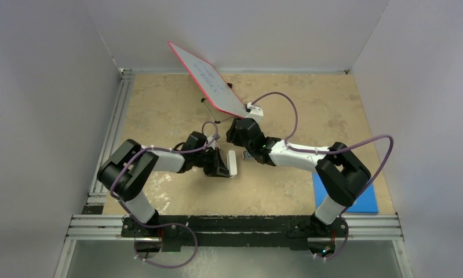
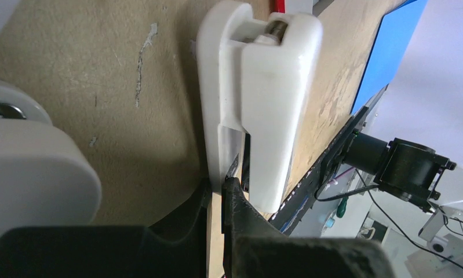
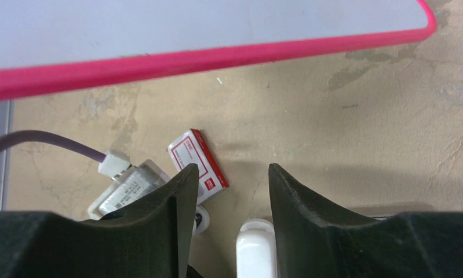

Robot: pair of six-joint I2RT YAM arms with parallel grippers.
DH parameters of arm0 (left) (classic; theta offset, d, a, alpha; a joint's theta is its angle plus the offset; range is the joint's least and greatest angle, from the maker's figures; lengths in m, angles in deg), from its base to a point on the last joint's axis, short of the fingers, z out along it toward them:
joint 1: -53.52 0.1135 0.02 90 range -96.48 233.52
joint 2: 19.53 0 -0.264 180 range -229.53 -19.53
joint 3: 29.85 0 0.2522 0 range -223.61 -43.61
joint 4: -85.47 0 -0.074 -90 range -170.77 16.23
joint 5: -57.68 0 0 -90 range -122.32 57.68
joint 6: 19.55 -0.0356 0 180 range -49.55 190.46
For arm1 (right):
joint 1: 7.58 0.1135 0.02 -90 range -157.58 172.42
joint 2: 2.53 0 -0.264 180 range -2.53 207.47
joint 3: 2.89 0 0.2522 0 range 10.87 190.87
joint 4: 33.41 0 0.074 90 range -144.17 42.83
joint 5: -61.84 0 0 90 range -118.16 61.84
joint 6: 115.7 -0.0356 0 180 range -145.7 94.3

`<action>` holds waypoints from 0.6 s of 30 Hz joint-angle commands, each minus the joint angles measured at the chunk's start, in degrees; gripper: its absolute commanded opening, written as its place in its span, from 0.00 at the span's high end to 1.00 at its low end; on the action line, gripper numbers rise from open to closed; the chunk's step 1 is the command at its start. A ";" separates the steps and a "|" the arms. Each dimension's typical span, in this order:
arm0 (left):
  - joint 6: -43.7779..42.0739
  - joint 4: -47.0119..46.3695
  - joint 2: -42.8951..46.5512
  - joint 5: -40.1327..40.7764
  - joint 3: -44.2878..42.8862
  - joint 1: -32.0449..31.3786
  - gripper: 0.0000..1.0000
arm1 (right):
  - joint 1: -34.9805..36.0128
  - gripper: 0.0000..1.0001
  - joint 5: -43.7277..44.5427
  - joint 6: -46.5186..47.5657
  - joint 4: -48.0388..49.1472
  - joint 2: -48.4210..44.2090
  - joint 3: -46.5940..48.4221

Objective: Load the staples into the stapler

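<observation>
The white stapler (image 1: 232, 163) stands on its base on the tan table between the two arms. My left gripper (image 1: 223, 167) is shut on its thinner lower arm (image 2: 220, 133). In the left wrist view one fingertip (image 2: 236, 200) sits in the gap between the stapler's two arms. My right gripper (image 3: 229, 174) is open just above the stapler's rounded end (image 3: 256, 249), which lies close to the right finger (image 3: 287, 191). The red and white staples box (image 3: 197, 159) lies flat on the table beyond the left finger. It is hidden in the top view.
The red-framed whiteboard (image 1: 208, 78) leans tilted over the back of the table, close above my right gripper (image 1: 244, 152); it also shows in the right wrist view (image 3: 159, 35). A blue pad (image 1: 356, 200) lies at the front right. The left wrist camera and cable (image 3: 127, 188) sit beside the staples box.
</observation>
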 commanded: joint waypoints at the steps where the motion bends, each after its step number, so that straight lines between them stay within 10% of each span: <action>1: -2.11 6.56 -3.19 6.92 1.58 -1.45 0.99 | -0.17 0.48 -1.39 -1.17 1.45 -2.56 -1.18; 18: 2.50 4.05 -3.61 4.12 -0.63 -1.45 1.00 | 10.10 0.30 -7.72 -3.49 -10.06 -13.49 -11.20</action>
